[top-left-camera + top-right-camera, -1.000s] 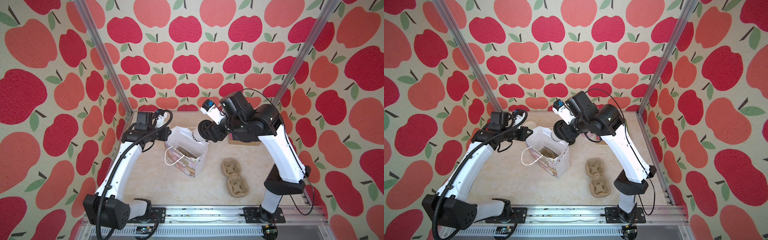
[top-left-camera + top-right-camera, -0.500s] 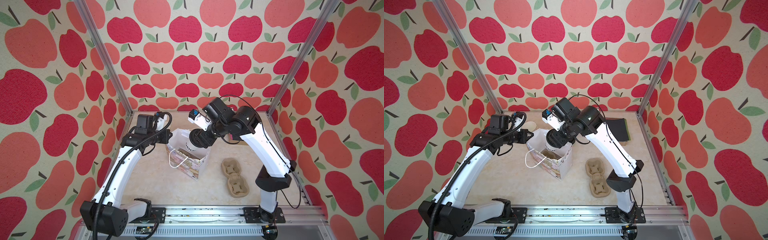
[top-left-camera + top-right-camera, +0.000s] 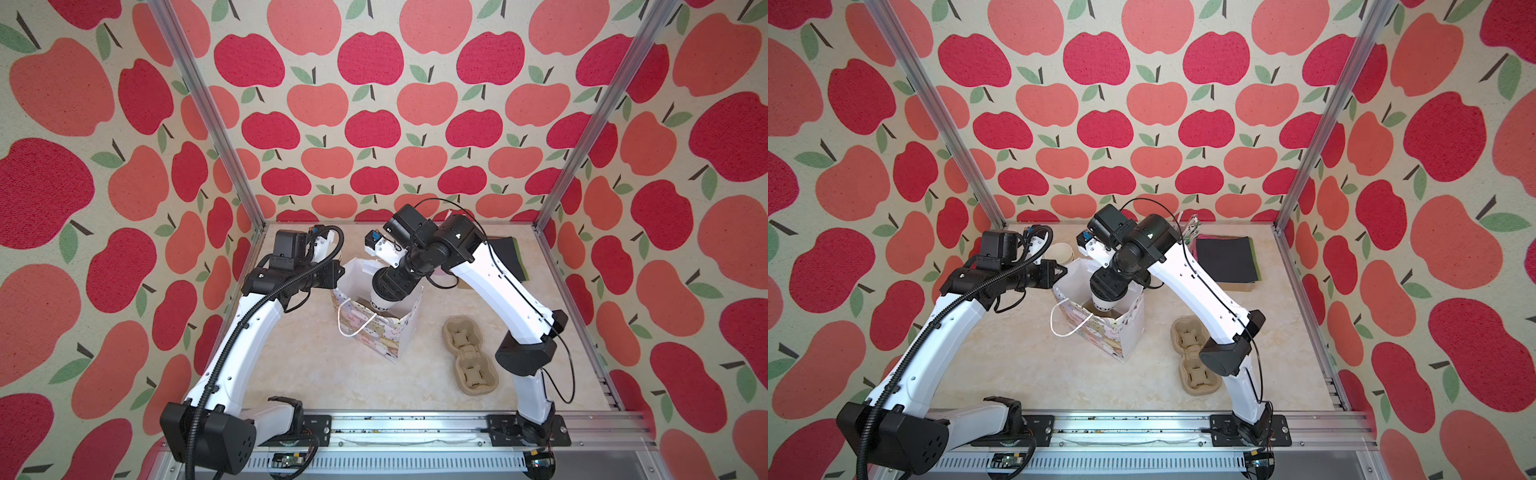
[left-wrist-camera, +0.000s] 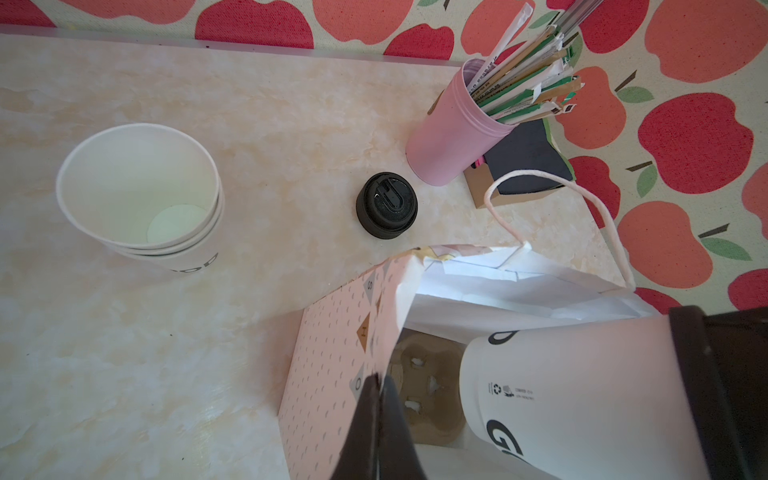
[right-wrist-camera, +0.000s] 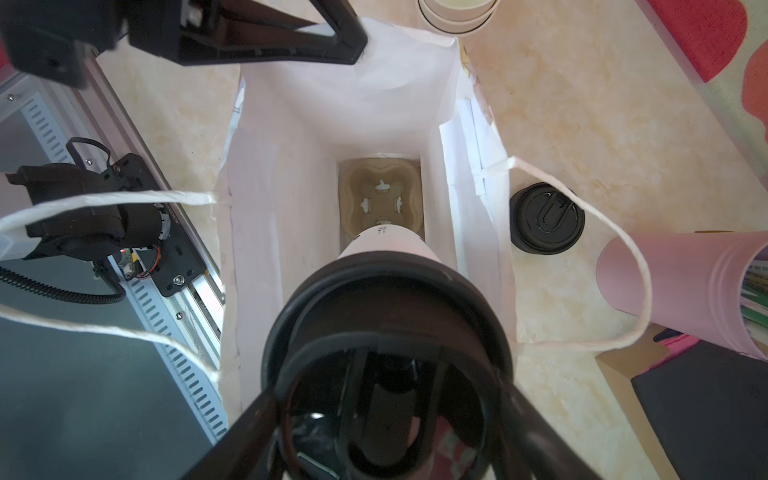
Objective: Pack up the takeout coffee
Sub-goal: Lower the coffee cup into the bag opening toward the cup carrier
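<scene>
Apple-print walls (image 3: 374,124) ring the tabletop (image 3: 332,374). White lettered cup (image 4: 573,395) hangs partway inside the open bag (image 5: 282,166), above the carrier (image 5: 380,195) on its floor. Right gripper (image 5: 390,388) spans its black lid (image 5: 316,286), jaws wide, for upright lowering; left gripper (image 4: 379,386), jaws closed, pinches the bag's rim, spreading the mouth.

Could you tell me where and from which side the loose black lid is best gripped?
Grip the loose black lid across its round rim, coming straight down from above: it sits flat, top up, with the bag and pink cup close beside it, so a side approach looks cramped.
</scene>
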`<state>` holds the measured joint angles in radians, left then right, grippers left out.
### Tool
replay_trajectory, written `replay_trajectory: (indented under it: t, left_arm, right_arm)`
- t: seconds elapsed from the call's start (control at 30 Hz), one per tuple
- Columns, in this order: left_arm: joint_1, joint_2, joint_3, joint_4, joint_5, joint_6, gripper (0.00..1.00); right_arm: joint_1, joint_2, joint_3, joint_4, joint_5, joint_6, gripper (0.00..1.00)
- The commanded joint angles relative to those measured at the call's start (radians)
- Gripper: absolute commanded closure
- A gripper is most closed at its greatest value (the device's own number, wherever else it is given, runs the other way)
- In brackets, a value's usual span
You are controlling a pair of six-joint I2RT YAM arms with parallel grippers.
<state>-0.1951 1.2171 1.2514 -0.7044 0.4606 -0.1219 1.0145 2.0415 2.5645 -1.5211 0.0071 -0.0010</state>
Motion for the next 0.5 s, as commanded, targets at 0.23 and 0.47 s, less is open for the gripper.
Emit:
replay_trajectory:
  t: [0.23,0.47]
  left_arm:
    - [-0.003,-0.026,-0.022,0.015,-0.007,0.018,1.0]
    - [-0.002,-0.028,-0.032,0.022,-0.005,0.02,1.0]
  right_arm:
    - [0.005,0.036,-0.086,-0.015,-0.001,-0.03,0.34]
    - [0.004,0.064,-0.115,0.001,-0.009,-0.034,0.34]
